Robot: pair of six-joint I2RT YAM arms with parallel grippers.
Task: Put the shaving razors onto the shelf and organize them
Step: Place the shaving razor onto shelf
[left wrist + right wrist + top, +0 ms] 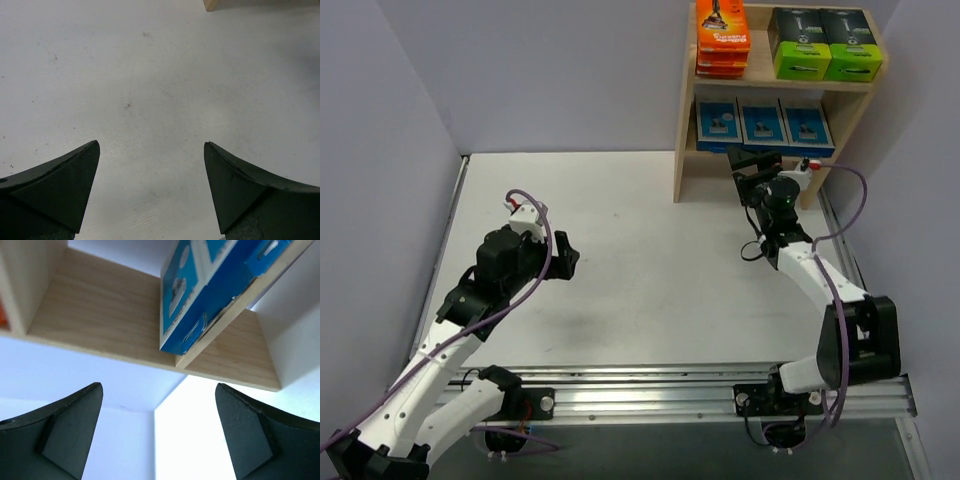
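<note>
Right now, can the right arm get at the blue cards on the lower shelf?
Probably yes. The right gripper hangs open just in front of the blue cards on the lower tier of the shelf, with nothing visible between them.

The shelf (685,120) is light unpainted wood with a fine grain. On its top tier the orange packs (722,30) at the left carry dark printing, and the black boxes (798,30) at the right show lime-green near ends. The blue cards (762,122) below bear white panels. The table (640,260) is off-white with faint dark specks, the walls (540,70) pale lavender. The left arm (420,375) and right arm (820,275) are white with black joints and purple cables (548,228)
</note>
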